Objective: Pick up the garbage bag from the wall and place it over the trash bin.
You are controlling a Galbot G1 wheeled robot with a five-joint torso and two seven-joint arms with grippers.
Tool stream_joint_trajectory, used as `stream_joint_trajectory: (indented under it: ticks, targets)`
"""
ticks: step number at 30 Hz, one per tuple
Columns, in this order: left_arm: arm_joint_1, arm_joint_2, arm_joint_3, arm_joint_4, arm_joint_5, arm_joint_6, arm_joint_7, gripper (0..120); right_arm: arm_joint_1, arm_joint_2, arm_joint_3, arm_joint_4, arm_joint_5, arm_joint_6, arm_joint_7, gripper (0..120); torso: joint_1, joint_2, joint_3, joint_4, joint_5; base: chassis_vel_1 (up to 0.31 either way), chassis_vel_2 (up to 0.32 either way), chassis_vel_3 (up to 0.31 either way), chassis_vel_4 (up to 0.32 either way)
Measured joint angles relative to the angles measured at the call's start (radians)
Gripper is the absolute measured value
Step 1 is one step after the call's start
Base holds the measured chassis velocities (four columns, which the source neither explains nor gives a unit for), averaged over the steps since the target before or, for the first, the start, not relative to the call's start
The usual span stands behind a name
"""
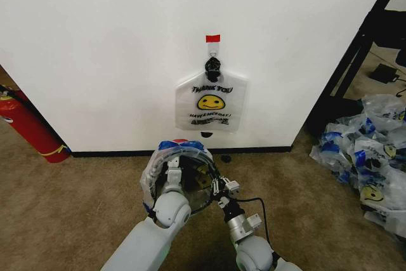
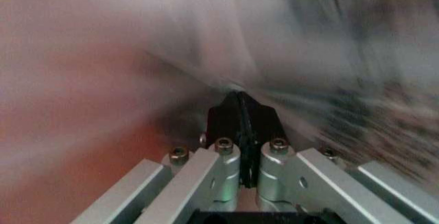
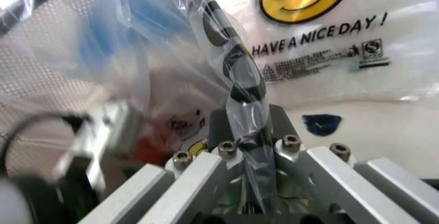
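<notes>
We see both end effectors at the trash bin (image 1: 181, 179): right end effector (image 3: 248, 131) pinching the garbage bag (image 3: 237, 75), left end effector (image 2: 240, 112) closed.

head view looks down at the wall (image 1: 95, 42); both wrist views sit close inside plastic.

Bare carpet (image 1: 76, 195) left of trash bin (image 1: 181, 179); bag heap (image 1: 365, 157) crowds right.

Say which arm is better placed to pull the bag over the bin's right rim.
Right, probably: the right gripper has its jaws shut on the bag at that rim; the left gripper is at the left side of the bin.
</notes>
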Motion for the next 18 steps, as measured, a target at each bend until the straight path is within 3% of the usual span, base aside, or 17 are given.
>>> stream_joint_trajectory:
  ticks: [18]
  targets:
    - [-0.034,0.0,0.002,-0.036,-0.025,0.005,0.018,0,-0.049,-0.005,-0.013,0.005,-0.026,0.006,-0.056,0,0.0,0.0,0.0,-0.0001,0.0,0.0,0.0,0.0,0.0]
